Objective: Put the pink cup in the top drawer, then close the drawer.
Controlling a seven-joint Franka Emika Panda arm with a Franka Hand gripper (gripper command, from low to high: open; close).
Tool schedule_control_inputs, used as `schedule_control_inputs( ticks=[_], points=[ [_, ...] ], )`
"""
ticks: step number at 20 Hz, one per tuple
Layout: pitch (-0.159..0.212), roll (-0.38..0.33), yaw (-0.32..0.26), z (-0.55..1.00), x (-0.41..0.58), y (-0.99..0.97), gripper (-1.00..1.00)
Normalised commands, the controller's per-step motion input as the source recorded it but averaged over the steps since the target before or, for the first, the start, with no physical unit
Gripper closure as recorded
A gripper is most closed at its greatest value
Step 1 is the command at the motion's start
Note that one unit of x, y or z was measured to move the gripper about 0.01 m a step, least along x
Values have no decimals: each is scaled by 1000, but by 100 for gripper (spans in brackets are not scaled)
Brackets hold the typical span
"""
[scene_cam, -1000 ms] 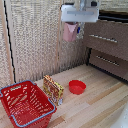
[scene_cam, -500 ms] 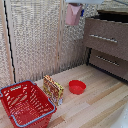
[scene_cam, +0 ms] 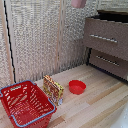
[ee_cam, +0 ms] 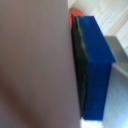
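Observation:
The pink recepticle [scene_cam: 78,3] hangs at the very top edge of the exterior view, only its lower part showing, up and toward that view's left of the storage unit [scene_cam: 121,50]. The arm and pinch receptors are cut off above that frame. In the wrist view the pink recepticle [ee_cam: 35,65] fills most of the picture, and one blue fingertip pad [ee_cam: 95,65] presses flat against its side, so the gripper is shut on it. The highest section [scene_cam: 103,31], with its silver bar handle, juts forward of the lower drawer [scene_cam: 107,61].
A red bowl [scene_cam: 77,86] sits on the wooden table [scene_cam: 100,107], with a snack box [scene_cam: 52,88] beside it. A big red basket [scene_cam: 26,104] stands at the exterior view's lower left. A pale woven screen [scene_cam: 40,40] backs the scene.
The held pink cup has risen steadily. The white gripper block that showed above it a second ago has gone out of the top of the exterior view. Nothing on the table moved.

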Motion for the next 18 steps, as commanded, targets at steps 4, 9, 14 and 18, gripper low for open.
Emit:
schedule_control_inputs(
  ticks=[4,9,14,18],
  points=[
    [34,-6,44,499,-37,-905,100],
    [53,0,54,423,-23,-911,100],
    [72,0,54,327,-21,-926,100],
    [103,-11,47,216,-37,-926,100]
  ],
)
